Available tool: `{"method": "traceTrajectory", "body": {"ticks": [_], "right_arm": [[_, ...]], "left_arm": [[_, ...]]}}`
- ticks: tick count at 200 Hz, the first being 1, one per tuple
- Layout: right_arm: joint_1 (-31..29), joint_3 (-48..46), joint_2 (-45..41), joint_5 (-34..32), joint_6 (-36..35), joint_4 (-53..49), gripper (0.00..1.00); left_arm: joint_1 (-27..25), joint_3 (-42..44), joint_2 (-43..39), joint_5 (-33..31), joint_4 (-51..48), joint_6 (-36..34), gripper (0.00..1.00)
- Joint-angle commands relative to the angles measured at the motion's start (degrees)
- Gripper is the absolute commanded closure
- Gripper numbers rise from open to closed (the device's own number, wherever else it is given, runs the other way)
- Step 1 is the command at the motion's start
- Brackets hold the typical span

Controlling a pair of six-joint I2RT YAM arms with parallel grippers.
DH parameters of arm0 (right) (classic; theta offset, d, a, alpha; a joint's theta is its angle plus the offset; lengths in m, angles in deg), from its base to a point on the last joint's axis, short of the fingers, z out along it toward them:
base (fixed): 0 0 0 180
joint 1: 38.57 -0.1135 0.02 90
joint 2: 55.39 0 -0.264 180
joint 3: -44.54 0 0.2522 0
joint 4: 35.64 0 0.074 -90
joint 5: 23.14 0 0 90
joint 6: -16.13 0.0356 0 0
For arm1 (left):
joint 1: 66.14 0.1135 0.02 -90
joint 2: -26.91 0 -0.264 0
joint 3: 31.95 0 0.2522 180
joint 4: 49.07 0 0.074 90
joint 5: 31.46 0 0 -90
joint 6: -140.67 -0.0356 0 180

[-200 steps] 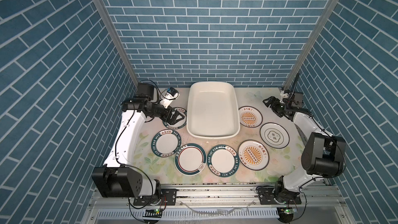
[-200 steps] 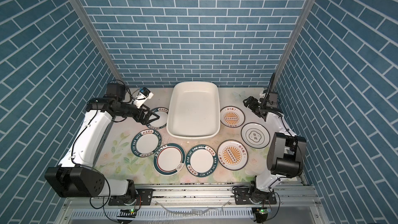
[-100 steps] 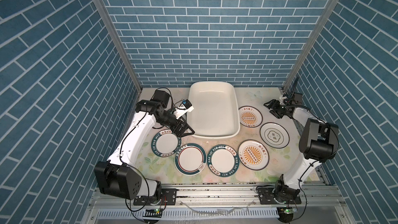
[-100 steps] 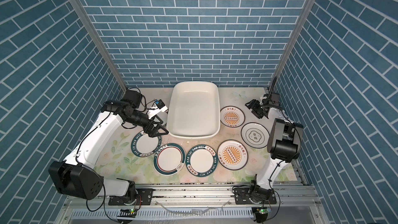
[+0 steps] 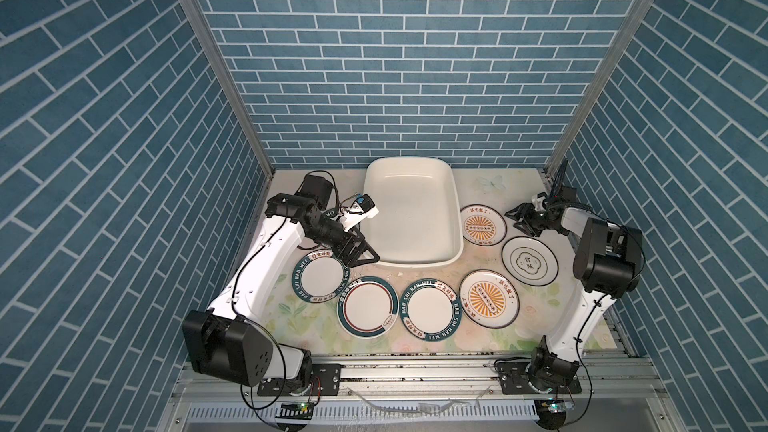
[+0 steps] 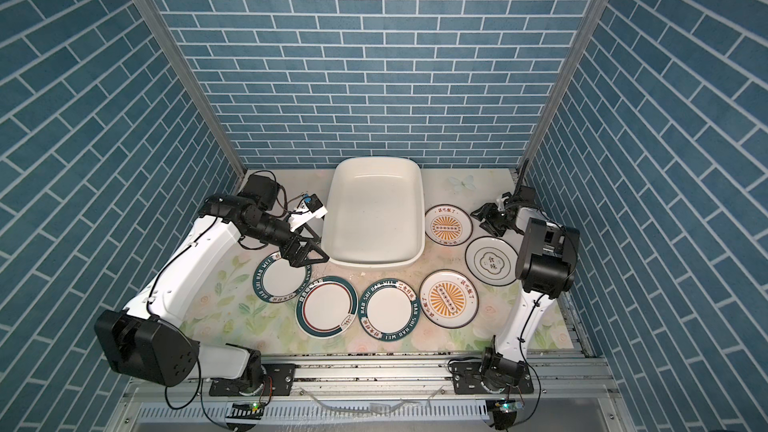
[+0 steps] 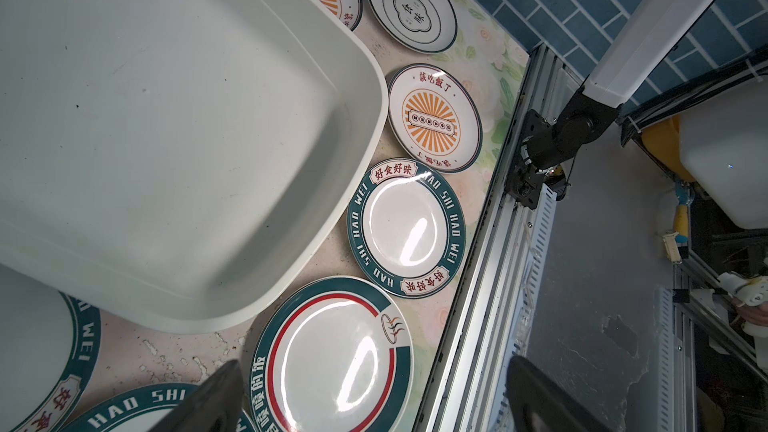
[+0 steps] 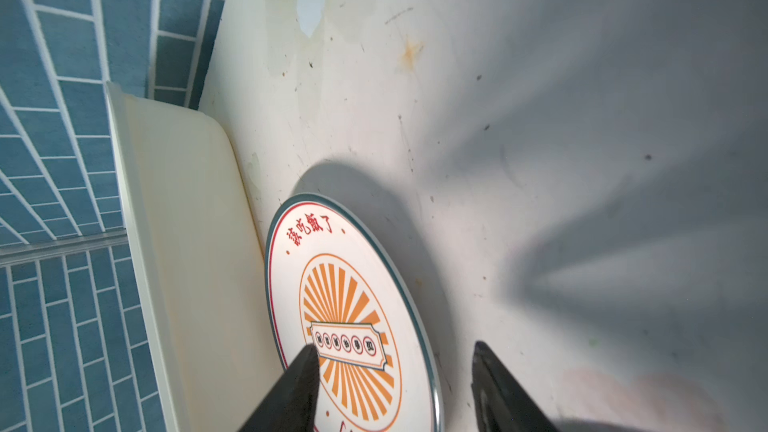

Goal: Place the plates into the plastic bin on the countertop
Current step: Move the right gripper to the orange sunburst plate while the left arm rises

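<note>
The white plastic bin stands empty at the back middle of the flowered countertop. Several plates lie flat round it: teal lettered ones, a teal-and-red ringed one, two sunburst ones, a thin-ringed one. My left gripper hangs open and empty by the bin's near left corner. Over the edge of the sunburst plate beside the bin, my right gripper is open. One finger is by its right rim, the other past it.
Blue brick walls close in both sides and the back. Under the left arm another lettered plate lies against the bin's left side. A metal rail runs along the counter's near edge, carrying both arm bases.
The left arm has swung from the far left towards me, to the bin's near left corner, still open. The right gripper's jaws have narrowed and it has settled over the sunburst plate's edge.
</note>
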Motion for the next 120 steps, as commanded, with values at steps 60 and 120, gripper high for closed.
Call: {"method": "traceTrajectory", "body": {"ticks": [60, 120], "right_arm": [[0.25, 5.64, 4.61, 3.50, -5.14, -6.22, 0.48], [0.10, 8.74, 7.56, 3.24, -7.23, -9.44, 0.52]], "left_arm": [[-0.71, -1.40, 0.32, 2.78, -2.28, 0.35, 0.00], [-0.78, -1.38, 0.17, 3.06, -2.37, 0.38, 0.00]]}}
